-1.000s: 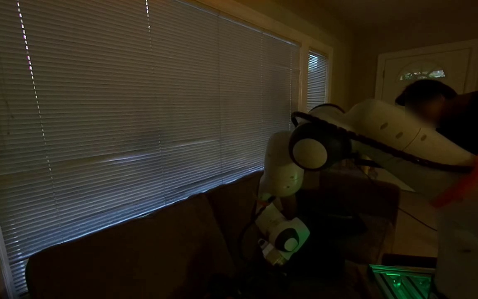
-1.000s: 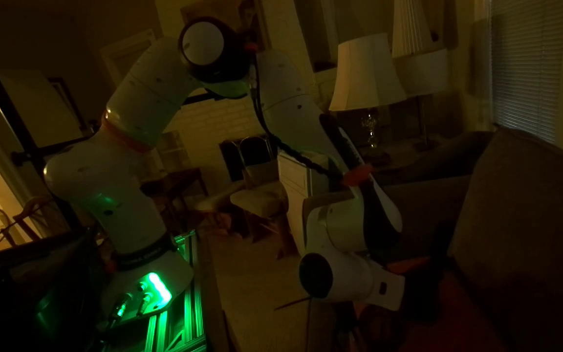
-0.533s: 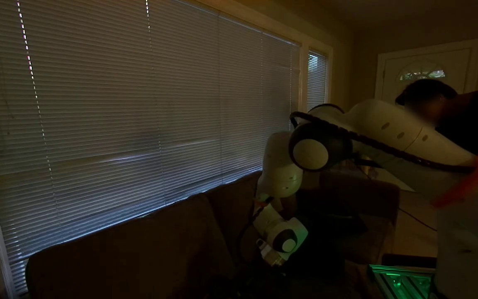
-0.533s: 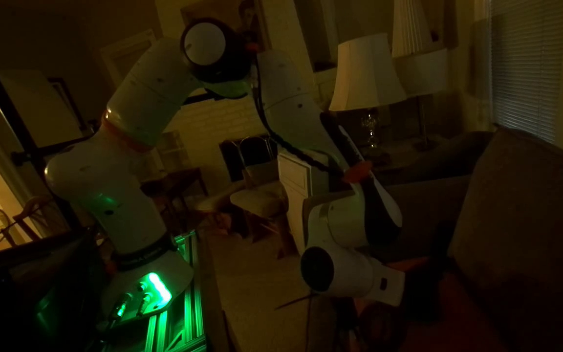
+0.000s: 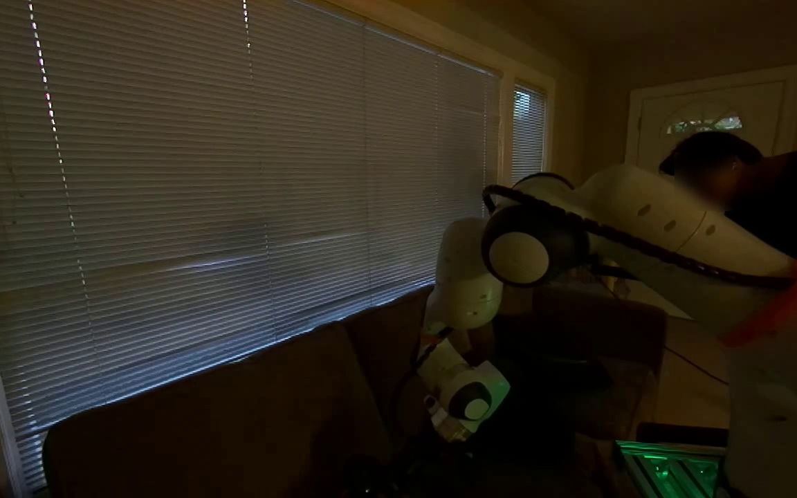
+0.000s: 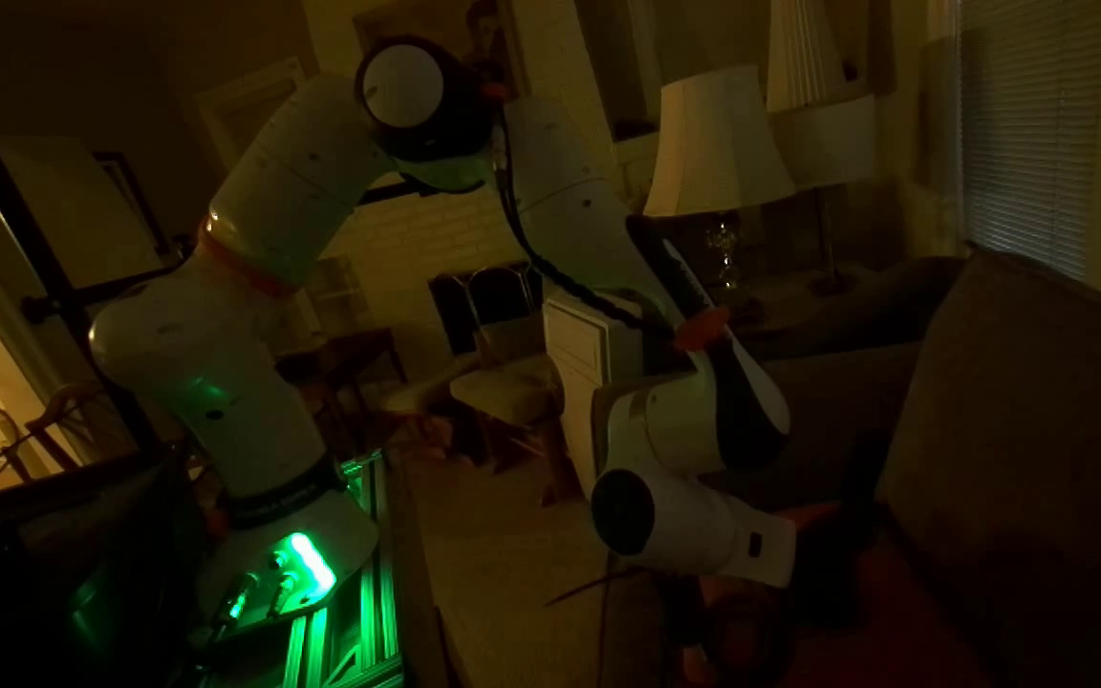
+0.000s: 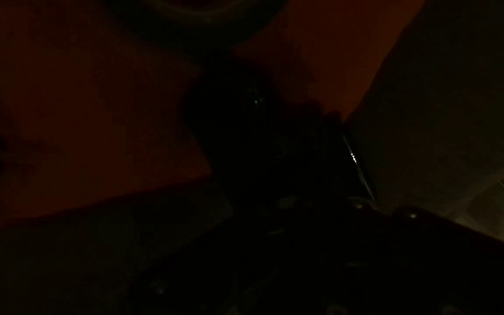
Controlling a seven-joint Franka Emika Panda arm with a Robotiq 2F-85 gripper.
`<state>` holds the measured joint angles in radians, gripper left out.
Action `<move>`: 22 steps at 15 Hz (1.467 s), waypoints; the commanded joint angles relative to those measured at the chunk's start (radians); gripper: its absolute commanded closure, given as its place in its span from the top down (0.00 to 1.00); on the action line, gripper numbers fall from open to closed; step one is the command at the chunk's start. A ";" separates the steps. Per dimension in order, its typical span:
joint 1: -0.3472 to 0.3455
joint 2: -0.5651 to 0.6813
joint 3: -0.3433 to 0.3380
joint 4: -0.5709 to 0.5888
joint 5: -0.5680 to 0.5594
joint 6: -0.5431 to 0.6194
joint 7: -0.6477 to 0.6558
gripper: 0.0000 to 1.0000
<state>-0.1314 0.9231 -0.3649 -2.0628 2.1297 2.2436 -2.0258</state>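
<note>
honestly, v dark. tool (image 7: pixel 236 94) is drawn right in, narrow as can be; can't tell if anything's pinched in it. just past its tips in the wrist view: a round thing (image 7: pixel 190 33) w/ a dark rim, seems to sit on the orange cloth (image 7: pixel 103 131) on the sofa (image 6: pixel 1038 411). prob light & stiff, maybe slick, so nearest bit of rim = best hold. cloth prob soft, floppy; pinch a fold.

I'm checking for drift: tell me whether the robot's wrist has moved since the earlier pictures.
Yes: in an exterior view, the wrist has shifted slightly sideways against the sofa.
</note>
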 commanded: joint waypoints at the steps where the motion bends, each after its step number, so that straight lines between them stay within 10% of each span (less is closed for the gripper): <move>1: 0.019 -0.011 0.004 -0.003 0.051 0.050 -0.044 0.01; 22: 0.095 -0.001 -0.001 0.015 0.155 0.183 -0.151 0.01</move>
<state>-0.0600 0.9231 -0.3641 -2.0511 2.2313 2.3823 -2.1382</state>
